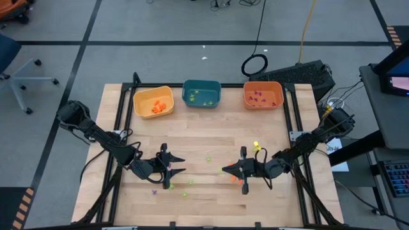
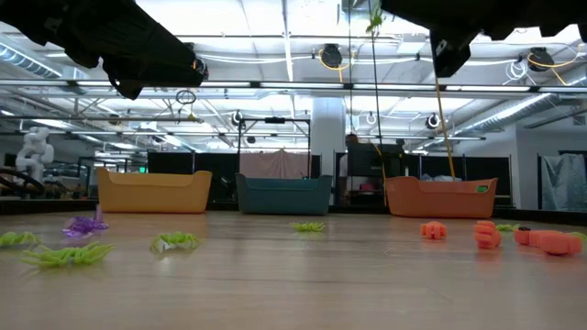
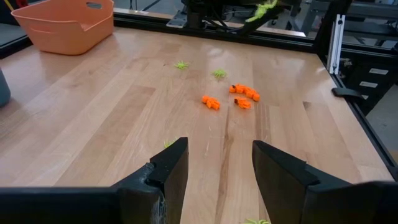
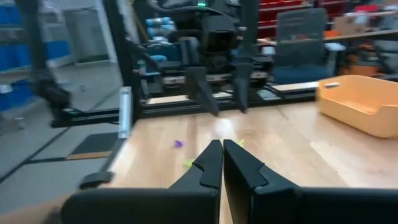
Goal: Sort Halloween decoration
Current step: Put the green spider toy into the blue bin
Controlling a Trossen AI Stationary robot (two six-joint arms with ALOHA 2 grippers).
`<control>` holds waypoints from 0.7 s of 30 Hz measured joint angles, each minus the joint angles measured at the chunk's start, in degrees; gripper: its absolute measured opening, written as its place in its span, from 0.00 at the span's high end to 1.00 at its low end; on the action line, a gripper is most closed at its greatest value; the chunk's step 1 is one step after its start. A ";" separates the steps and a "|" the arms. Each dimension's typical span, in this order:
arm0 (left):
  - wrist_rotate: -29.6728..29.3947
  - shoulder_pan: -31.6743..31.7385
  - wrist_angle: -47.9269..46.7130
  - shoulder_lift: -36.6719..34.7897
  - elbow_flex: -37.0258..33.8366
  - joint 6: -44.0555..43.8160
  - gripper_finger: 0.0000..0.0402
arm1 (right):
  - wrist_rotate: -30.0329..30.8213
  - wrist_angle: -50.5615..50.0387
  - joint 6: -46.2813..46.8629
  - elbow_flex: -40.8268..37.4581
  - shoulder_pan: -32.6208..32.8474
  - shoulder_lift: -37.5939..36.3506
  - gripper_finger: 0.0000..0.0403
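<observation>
Wooden butcher-block table [image 1: 211, 144] in a workshop with grey floor and ceiling pipes; three bins along the far edge: yellow bin [image 1: 153, 101] holding orange trinkets, teal bin [image 1: 202, 93] with a few green ones, orange bin [image 1: 262, 95] with purple ones. Sorting partly done.

Loose pieces are left on the near half of the table. Orange trinkets [image 3: 239, 95] cluster just beside the right gripper [image 1: 231, 170], which is closed tight, fingers pressed together with a green piece at their tips. A yellow-green piece [image 1: 256, 146] seems caught up on the right arm above that gripper; can't tell how it's attached.

Left gripper [image 1: 174, 163] sits well above the table, fingers [image 3: 168, 174] parted about halfway, nothing held. Green spider-like pieces [image 2: 64, 256] and a purple spider [image 2: 84, 225] lie around and just beside it, mostly toward the near edge.

Key relation: the two grippers face each other across the middle. Orange pieces lie well ahead of the left gripper but next to the right one, so right is nearer for orange; left is nearer for the green and purple bits. Likely next move is the right hand opening. Pieces are tiny, easy to miss.
</observation>
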 joint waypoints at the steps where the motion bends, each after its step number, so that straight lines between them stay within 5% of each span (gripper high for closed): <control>1: -0.02 -0.01 0.01 0.00 0.00 0.00 0.56 | 1.18 -0.41 0.06 0.02 -0.02 -0.02 1.00; 14: -0.02 -0.01 -0.02 0.00 0.00 0.15 0.56 | 3.73 -5.89 0.39 0.02 -5.16 -0.02 1.00; 21: -0.02 -0.01 -0.04 0.00 0.00 0.48 0.56 | -0.82 -17.40 16.46 0.02 -4.64 -0.02 1.00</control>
